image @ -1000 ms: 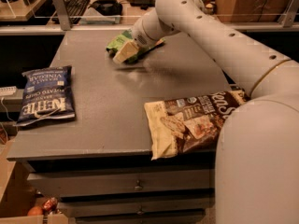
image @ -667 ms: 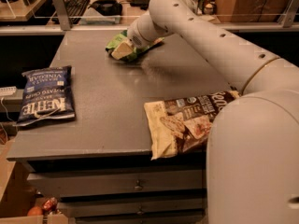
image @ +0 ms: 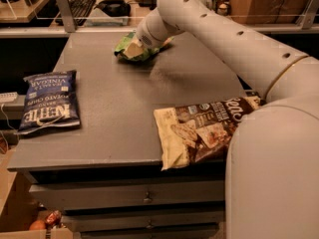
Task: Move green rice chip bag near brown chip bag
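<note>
Camera view: gripper is down on the green rice chip bag, which lies at the far side of the table, well beyond the brown chip bag. Cannot tell how open the gripper is or whether it holds the bag. Likely step is the grasp. Pinch crinkly top firmly, lift clear of the surface, carry toward the brown chip bag, set down just beside it, not on top. Kettle bag lies far left of the brown chip bag, out of the path.

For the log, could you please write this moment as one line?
gripper: at green rice chip bag, far side | brown chip bag: near edge, apart | move: not done
</note>
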Robot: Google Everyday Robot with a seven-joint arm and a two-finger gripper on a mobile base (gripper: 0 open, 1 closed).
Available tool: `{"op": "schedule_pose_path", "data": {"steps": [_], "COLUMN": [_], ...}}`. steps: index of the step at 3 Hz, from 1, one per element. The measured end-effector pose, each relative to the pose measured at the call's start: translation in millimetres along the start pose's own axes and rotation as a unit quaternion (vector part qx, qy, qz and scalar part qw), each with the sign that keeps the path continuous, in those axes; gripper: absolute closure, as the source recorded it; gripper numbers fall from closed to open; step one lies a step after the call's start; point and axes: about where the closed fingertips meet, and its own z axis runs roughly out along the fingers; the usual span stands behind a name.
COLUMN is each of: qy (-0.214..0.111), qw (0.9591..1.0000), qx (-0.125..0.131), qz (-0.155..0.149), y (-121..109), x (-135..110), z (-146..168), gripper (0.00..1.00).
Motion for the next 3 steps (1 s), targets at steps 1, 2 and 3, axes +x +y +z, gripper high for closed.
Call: {"op": "schedule_pose_path", "data": {"steps": [1,2,3], "qy": [-0.002,0.005,0.017], "qw": [0.9988,0.9951,0.9922], "qx": [0.010,0.009,-0.004], "qz": [-0.048,-0.098,-0.124], "y": [-1.6,5.6,20.9], "x": [-22.6,-40.8,-44.0], "z": [-29.7,-58.9,-80.2], "gripper": [1.00,1.00,1.00]}}
